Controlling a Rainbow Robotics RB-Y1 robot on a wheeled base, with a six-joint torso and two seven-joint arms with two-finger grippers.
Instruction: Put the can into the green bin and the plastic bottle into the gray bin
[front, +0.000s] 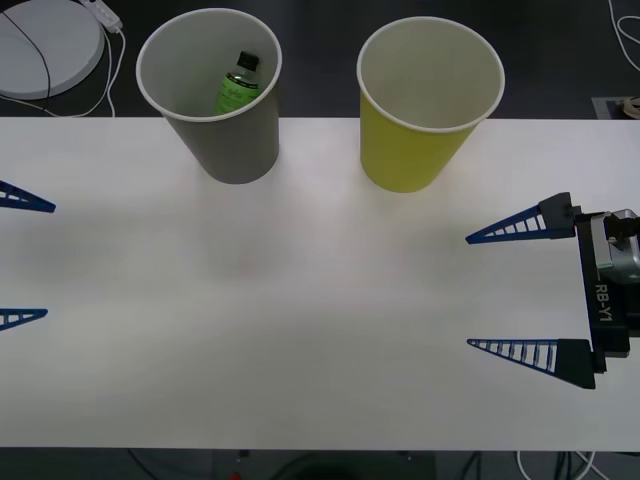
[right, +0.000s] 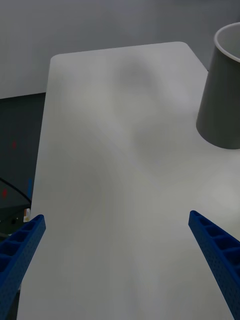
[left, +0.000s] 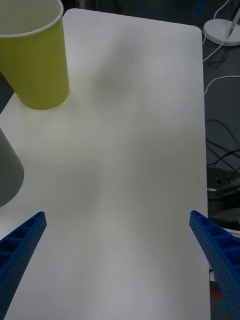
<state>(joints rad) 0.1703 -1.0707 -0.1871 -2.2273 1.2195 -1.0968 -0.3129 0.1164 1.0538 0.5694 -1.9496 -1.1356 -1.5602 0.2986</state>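
The plastic bottle (front: 238, 84), bright green with a black screw cap and dark label print, is lying tilted inside the gray bin (front: 232, 140), leaning against its pale inner wall. That white-rimmed, tapering bin is standing upright on the white table (front: 300, 320), with the green bin (front: 415, 150) just beside it. The left gripper (front: 22, 258) and the right gripper (front: 512, 290) are hanging wide open and empty, both well apart from the gray bin.

Matt white table (front: 320, 300); paper-like gray bin (front: 232, 140); glossy plastic bottle (front: 237, 88).
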